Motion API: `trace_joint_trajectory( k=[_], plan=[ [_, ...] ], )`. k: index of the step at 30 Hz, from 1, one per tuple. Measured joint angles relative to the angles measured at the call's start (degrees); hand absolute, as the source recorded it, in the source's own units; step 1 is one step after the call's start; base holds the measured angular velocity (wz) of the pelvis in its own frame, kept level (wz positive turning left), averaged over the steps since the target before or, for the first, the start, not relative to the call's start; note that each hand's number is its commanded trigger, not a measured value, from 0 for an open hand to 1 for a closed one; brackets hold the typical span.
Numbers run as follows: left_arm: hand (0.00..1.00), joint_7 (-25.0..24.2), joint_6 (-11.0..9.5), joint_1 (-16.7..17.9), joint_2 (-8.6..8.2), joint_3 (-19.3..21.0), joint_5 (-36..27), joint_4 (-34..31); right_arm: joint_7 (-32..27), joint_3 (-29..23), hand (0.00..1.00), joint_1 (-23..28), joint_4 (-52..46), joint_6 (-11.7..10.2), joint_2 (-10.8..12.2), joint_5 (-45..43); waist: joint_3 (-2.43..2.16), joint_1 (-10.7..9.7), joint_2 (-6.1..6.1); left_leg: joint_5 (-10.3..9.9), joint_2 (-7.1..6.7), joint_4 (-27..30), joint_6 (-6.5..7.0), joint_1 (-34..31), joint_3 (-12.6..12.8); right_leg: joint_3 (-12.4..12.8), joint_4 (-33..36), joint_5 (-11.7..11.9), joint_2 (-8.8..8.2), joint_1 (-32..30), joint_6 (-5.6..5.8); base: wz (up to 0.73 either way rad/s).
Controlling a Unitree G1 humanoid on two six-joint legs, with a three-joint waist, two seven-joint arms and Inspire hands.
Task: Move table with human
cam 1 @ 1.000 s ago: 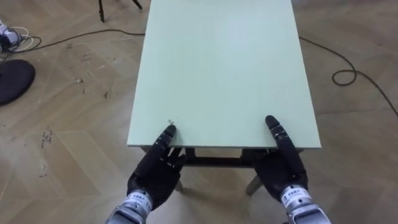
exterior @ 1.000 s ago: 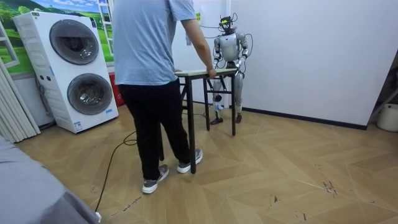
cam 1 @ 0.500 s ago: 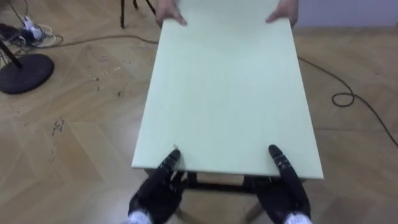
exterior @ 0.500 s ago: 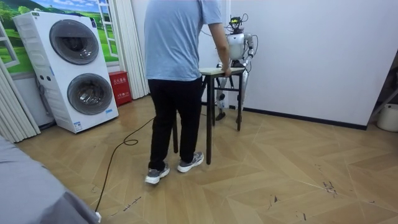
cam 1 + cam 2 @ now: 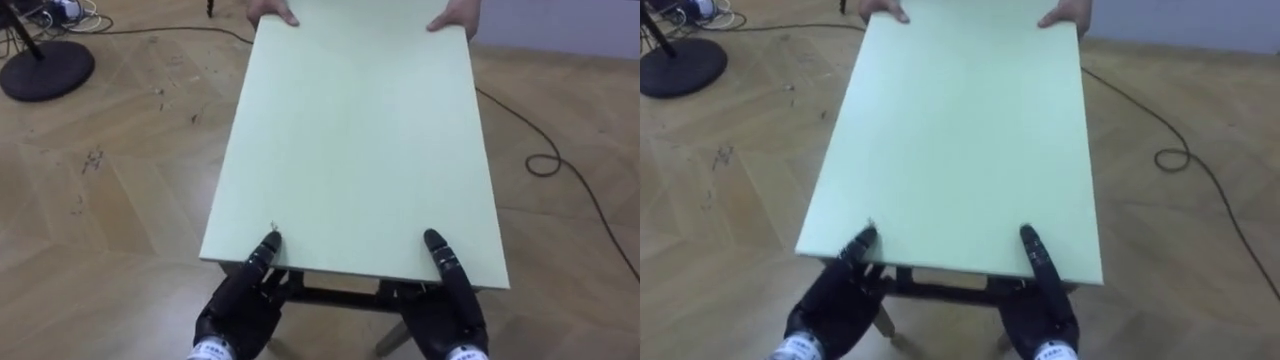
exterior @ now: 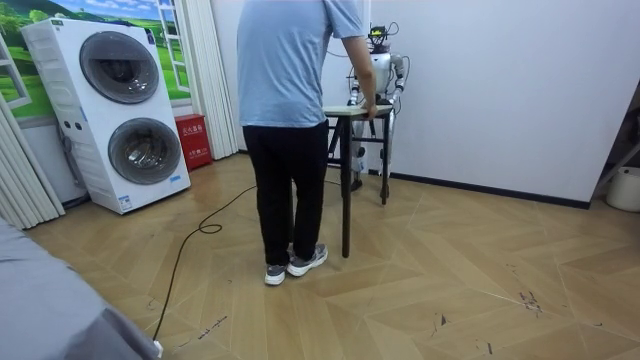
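- While a person's hands [image 5: 270, 12] hold the far end of the worktop [image 5: 350, 150], the left hand [image 5: 240, 305] clamps its near edge, thumb on top.
- Toward the other corner, the right hand [image 5: 448, 310] clamps likewise.

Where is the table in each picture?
Left eye view: the table fills the middle, from the top edge nearly to the bottom.
Room view: the table stands in the middle, between the person and the robot.
Right eye view: the table fills the middle, shifted slightly left.
Shared landmark: the person's hand on the table's end opposite the robot.
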Motion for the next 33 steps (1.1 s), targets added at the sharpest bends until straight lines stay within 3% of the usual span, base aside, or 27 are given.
trace_joint_trajectory(
  k=[10, 14, 16, 18, 20, 25, 30, 33],
  plan=[
    [1.0, -1.35, -1.1, 0.07, 0.09, -0.13, -0.37, 0.01, 1.22, 0.74, 1.0, -0.81, 0.01, -0.96, -0.48, 0.04, 0.01, 2.99, 0.24, 0.85, 1.3, 1.17, -0.76, -3.1, -1.47, -3.41, -0.87, 0.29, 0.89, -0.74, -1.03, 0.13],
    [1.0, -1.35, -1.47, -0.09, -0.7, -0.11, -0.62, 0.0, 1.19, 0.94, 1.0, -2.02, 0.0, -1.14, -0.89, 0.0, 0.05, 3.03, 1.25, 1.66, 1.27, 1.68, -0.76, -4.77, -3.42, -6.58, -0.88, -0.4, 0.71, -0.46, -1.32, 0.39],
    [1.0, -1.35, -1.57, -0.13, -1.01, -0.24, -0.87, 0.0, 1.19, 0.93, 1.0, -2.68, 0.0, -1.39, -1.3, -0.2, 0.0, 2.76, 2.42, 2.86, 1.34, 0.57, -0.72, -4.89, -3.42, -9.68, -1.46, -1.02, -0.17, 0.45, -1.63, 0.68],
    [1.0, -1.33, -2.09, -0.1, -1.11, -1.01, -1.15, 0.01, 1.21, 1.1, 1.0, -2.71, -0.05, -2.0, -1.65, -0.18, -0.03, 2.16, 3.24, 3.41, 1.87, 0.21, -0.32, -4.67, -0.68, -13.44, -1.71, -1.53, -1.22, 1.51, -1.33, 0.69],
    [1.0, -1.35, -2.93, -0.11, -1.0, -1.4, -1.69, 0.0, 1.21, 1.42, 1.0, -2.71, -0.7, -2.28, -2.16, -0.12, 0.05, 2.18, 4.07, 3.49, 2.31, 0.21, -0.09, -4.66, 1.65, -19.46, -1.68, -1.94, -3.09, 3.13, -0.44, 0.43],
    [1.0, -1.45, -4.88, -0.25, -0.19, -2.36, -2.7, -0.01, 1.17, 2.16, 1.0, -2.76, -1.0, -2.91, -2.28, -0.16, 0.11, 1.55, 5.04, 3.97, -0.01, -0.28, 0.86, -4.79, -1.1, -23.22, -0.21, -3.3, -4.33, 5.63, 1.73, 0.52],
    [1.0, -1.45, -5.24, 0.26, -0.15, -2.74, -3.06, -0.01, 1.15, 1.98, 1.0, -3.07, -1.01, -2.16, -2.46, -0.23, 0.16, 2.08, 4.9, 4.4, -2.09, -1.13, 1.46, -4.66, -2.73, -25.48, 3.33, -5.53, -6.8, 5.85, 2.55, 0.37],
    [1.0, -1.4, -5.26, 0.52, 0.08, -3.01, -4.0, -0.01, 0.93, 1.28, 1.0, -3.29, -1.01, -0.98, -2.68, -0.69, 0.53, 1.48, 4.34, 4.64, -3.47, -0.9, 2.16, -5.03, -2.91, -25.33, 6.41, -7.73, -8.43, 5.84, 2.66, 0.56]
  ],
)
